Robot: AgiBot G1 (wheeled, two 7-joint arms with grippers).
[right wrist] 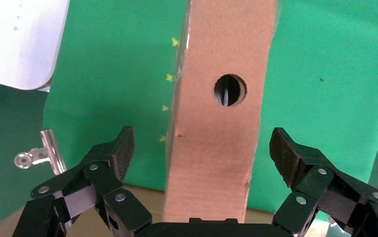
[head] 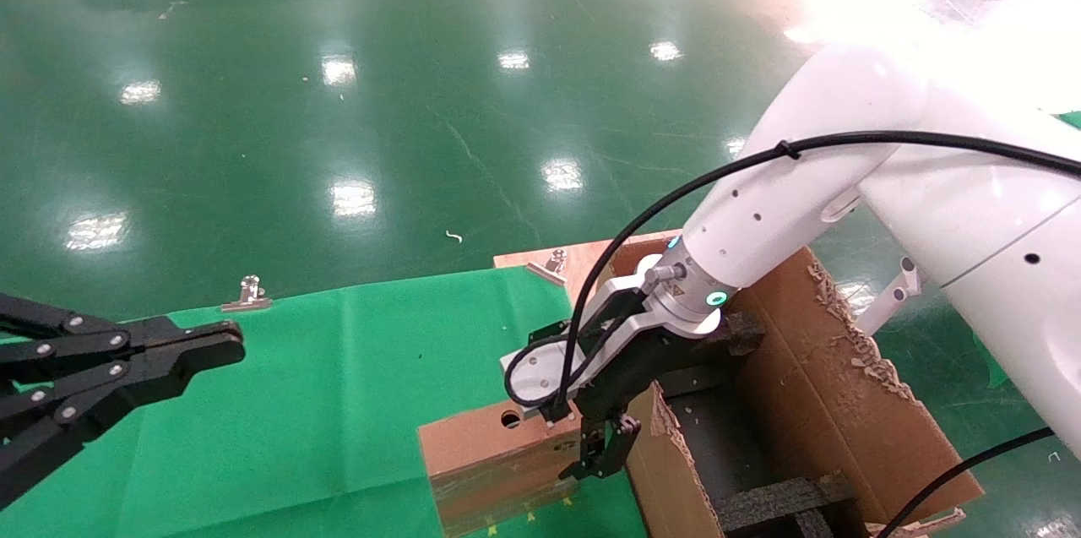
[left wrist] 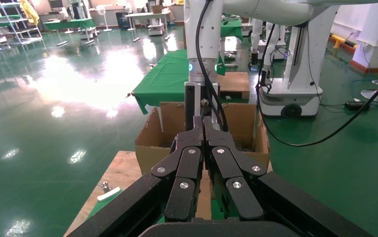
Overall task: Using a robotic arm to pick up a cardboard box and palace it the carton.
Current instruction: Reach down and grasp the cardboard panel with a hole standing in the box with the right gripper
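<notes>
A glossy green floor surrounds the green-clothed bench (head: 321,386). At its left the left gripper (head: 221,345) hovers idle, fingers together. The cardboard box (head: 494,458) stands on edge beside the carton (head: 832,386). The right gripper (right wrist: 201,158) straddles the cardboard box, fingers apart and not touching. Best to centre, lower, then close squarely. The cardboard box's lower edge is cut off.

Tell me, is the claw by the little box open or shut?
Open. The right gripper has its fingers spread on either side of the cardboard box, with gaps showing, not touching it.
</notes>
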